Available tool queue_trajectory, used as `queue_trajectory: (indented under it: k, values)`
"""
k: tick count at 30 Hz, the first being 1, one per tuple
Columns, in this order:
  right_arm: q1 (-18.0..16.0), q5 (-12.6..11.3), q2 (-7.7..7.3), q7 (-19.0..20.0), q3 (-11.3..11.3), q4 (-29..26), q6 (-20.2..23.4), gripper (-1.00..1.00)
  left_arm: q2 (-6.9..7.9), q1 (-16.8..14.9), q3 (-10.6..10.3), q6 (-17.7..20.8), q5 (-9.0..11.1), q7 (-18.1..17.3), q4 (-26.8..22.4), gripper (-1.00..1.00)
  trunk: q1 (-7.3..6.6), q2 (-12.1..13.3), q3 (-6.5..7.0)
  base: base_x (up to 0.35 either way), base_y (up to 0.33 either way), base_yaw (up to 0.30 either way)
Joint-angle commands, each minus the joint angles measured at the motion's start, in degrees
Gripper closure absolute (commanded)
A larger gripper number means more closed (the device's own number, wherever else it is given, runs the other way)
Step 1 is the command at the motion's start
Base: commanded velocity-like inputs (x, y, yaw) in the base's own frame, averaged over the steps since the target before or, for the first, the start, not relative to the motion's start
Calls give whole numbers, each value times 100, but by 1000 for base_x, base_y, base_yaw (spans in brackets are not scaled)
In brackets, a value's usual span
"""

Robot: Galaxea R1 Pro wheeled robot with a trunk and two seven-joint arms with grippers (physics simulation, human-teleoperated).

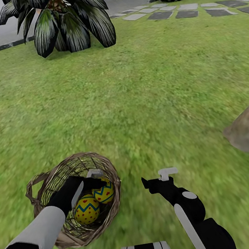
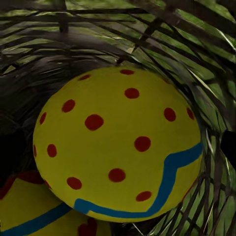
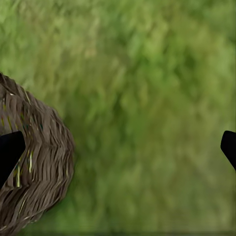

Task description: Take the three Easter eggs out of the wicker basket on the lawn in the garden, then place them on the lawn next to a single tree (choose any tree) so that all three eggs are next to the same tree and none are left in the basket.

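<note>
Head view: left pincer [image 1: 94, 180] reaches into wicker basket [image 1: 102, 164], grip unclear; right pincer [image 1: 157, 178] spread

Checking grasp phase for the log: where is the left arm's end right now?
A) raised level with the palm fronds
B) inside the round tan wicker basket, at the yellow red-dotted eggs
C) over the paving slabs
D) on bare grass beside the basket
B: in the head view the left gripper reaches down inside the round tan wicker basket, and the left wrist view has a yellow red-dotted egg close up against the weave.
</note>
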Motion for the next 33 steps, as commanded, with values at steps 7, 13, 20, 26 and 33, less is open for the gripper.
queue_trajectory:
  k: [7, 13, 20, 26, 33]
  values:
    - [-2, -59, 0, -54, 6, -7, 22, -100, 0, 10, -37, 35, 56, 21, -241, -100, 17, -11, -159, 0, 0, 0]
    - [-2, -59, 0, -55, 6, -7, 22, -100, -9, 10, -36, 41, 56, 24, -264, -100, 20, -12, -181, 0, 0, 0]
    - [-3, -59, 0, -54, 6, -7, 22, -100, -10, 13, -36, 47, 52, 18, -233, -100, 20, -12, -181, 0, 0, 0]
    - [-1, -59, 0, -54, 6, -7, 22, -100, -12, 12, -36, 52, 48, 14, -218, -100, 22, -14, -204, 0, 0, 0]
    - [-3, -59, 0, -56, 6, -7, 22, -100, -10, 11, -36, 45, 47, 14, -212, -100, 33, -19, -292, 0, 0, 0]
